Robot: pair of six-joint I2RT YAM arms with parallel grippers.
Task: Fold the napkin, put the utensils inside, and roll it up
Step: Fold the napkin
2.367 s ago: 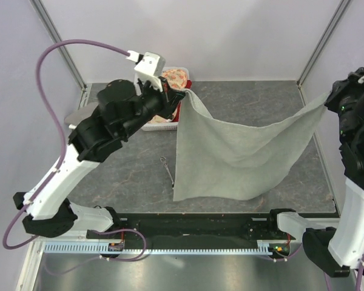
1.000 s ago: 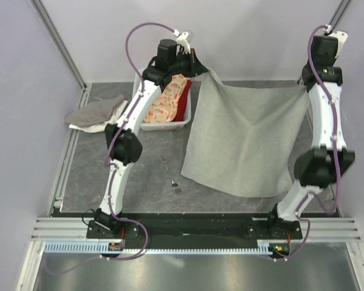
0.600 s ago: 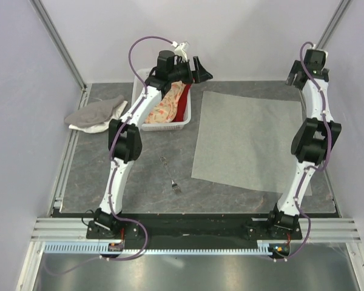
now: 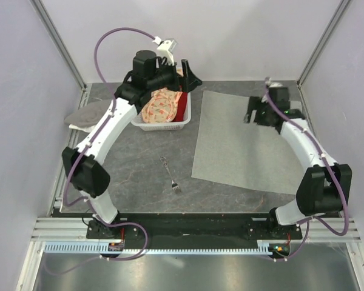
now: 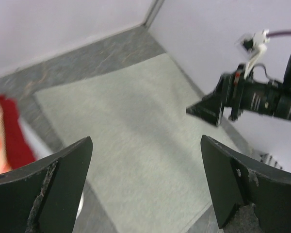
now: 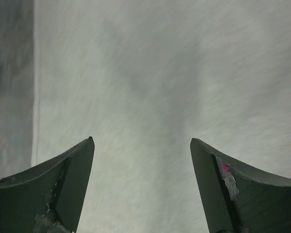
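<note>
Open table strip between fork and napkin — basket and heaped cloth blocking the far left

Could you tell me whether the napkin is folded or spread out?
Spread out: the napkin lies flat in one layer, with no fold showing.

Napkin: thin matt grey-green cloth, smooth. Fork: shiny silver metal. Table: matt, marbled grey.

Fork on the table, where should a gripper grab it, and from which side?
Grip the fork at mid-handle, coming straight down from above with the jaws across its width. It lies flat on the table, handle pointing away, tines at the near end, clear of the napkin.
</note>
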